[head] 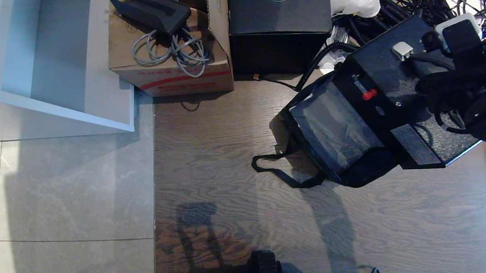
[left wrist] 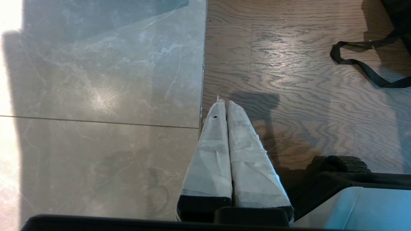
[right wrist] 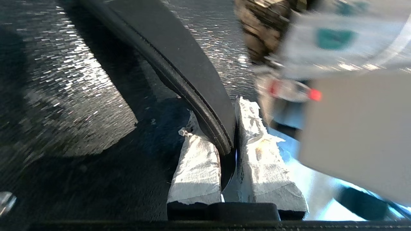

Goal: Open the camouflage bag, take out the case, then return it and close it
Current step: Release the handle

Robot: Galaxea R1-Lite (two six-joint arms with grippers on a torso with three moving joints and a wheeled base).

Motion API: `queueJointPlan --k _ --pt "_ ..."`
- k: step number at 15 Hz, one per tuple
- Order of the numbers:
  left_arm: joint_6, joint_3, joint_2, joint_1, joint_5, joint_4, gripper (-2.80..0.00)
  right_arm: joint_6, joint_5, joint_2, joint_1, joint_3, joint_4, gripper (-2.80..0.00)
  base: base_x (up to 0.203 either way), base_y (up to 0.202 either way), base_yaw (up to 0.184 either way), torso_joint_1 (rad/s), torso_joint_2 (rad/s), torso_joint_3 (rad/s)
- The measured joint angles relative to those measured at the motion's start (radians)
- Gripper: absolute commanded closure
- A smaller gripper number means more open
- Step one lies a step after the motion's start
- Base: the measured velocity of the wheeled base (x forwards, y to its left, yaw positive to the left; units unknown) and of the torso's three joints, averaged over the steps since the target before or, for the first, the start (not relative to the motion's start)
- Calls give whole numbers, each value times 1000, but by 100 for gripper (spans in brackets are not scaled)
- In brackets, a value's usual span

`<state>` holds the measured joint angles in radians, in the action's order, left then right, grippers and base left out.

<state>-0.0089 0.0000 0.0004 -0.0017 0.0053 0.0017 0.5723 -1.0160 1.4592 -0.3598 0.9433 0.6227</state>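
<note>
— Wood floor [head: 228,174] with grey tile on the left. Where is the case [head: 394,91]?

— On the right, lifted over the open camouflage bag [head: 334,136]. The right gripper [right wrist: 228,134] has its fingers clamped on the black handle [right wrist: 179,61].

— And the left gripper [left wrist: 226,110]?

— Fingers together, well above the floor. I think the case should go up straight, so the bag does not snag.

One case [head: 395,99], one bag [head: 334,136], perhaps two boxes [head: 173,73].

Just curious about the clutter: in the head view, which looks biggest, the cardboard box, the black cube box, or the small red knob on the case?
1. Cardboard box and black cube box: look alike, and both are cut off, so unranked.
2. Red knob: smallest.
</note>
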Motion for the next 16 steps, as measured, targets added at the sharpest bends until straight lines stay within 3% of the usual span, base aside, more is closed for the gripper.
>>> queueJointPlan --k 7,11,16 --pt "0 0 0 0 -1 0 0 -3 4 58 297 112 -72 0 0 0 0 0 0 0" --pt "0 0 0 0 0 0 0 -27 4 180 354 176 -70 0 0 0 0 0 0 0" --pt "0 0 0 0 0 0 0 -178 5 425 375 275 -74 0 0 0 0 0 0 0"
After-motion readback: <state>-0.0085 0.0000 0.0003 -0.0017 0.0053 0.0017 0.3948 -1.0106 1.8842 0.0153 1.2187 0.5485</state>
